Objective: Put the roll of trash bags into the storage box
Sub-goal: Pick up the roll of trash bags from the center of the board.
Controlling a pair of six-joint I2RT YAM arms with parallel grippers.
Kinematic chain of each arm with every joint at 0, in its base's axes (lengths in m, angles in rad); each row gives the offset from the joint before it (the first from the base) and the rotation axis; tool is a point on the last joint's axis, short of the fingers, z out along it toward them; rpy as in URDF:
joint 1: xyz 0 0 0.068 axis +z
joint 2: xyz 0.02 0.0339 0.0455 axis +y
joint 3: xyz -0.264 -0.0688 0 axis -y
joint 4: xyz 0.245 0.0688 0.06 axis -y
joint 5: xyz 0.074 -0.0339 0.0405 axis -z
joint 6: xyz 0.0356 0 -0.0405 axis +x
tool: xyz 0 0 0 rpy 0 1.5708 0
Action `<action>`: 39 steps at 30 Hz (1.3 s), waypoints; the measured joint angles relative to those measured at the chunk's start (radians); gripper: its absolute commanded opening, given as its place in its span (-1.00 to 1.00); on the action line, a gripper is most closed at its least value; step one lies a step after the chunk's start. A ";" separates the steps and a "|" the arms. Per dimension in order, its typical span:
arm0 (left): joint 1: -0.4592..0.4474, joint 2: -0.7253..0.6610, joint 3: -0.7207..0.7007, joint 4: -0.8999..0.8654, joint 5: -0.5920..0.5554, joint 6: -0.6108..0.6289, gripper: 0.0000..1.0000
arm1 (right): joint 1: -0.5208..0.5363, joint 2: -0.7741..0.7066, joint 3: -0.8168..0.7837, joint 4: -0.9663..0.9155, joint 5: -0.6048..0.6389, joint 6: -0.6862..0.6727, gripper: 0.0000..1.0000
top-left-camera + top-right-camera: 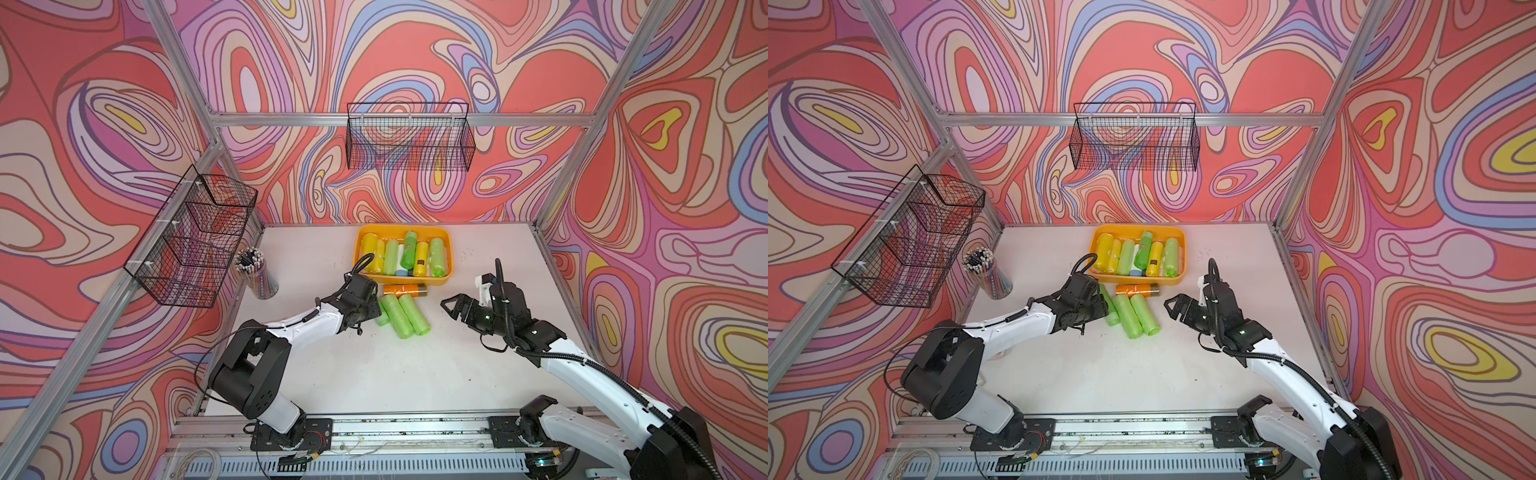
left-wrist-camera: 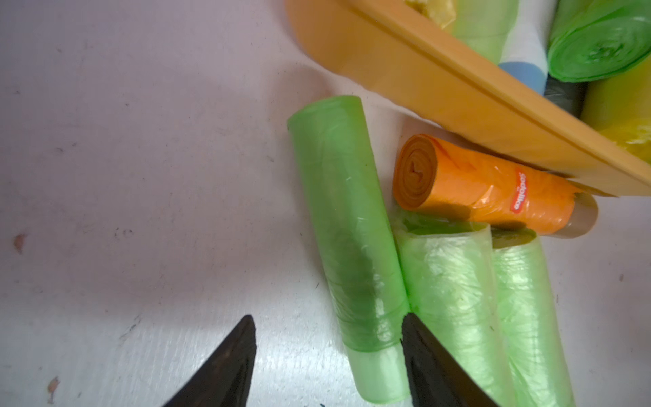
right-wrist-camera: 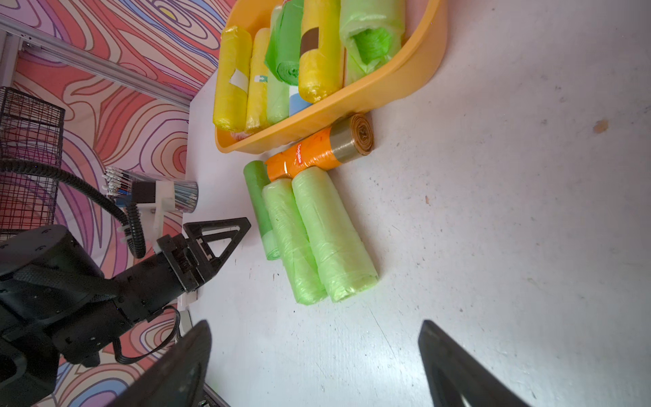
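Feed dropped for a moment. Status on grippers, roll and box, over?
Left gripper open, straddling end of thin green roll, not clamped. Right gripper open, empty. Roll on table, outside box. Neighbour roll touches it; orange roll against box wall.

The storage box (image 1: 440,281) sits at the counter's (image 1: 374,374) twelve o'clock, with more rolls (image 1: 390,262) inside. A single roll (image 1: 401,289) lies just beside its six o'clock wall, and three rolls (image 1: 406,316) lie side by side at that roll's six. A pen cup (image 1: 259,279) stands at ten.
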 measured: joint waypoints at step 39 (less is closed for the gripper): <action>0.008 0.199 0.103 0.004 -0.028 0.030 0.11 | 0.000 -0.002 0.001 -0.034 0.028 -0.009 0.88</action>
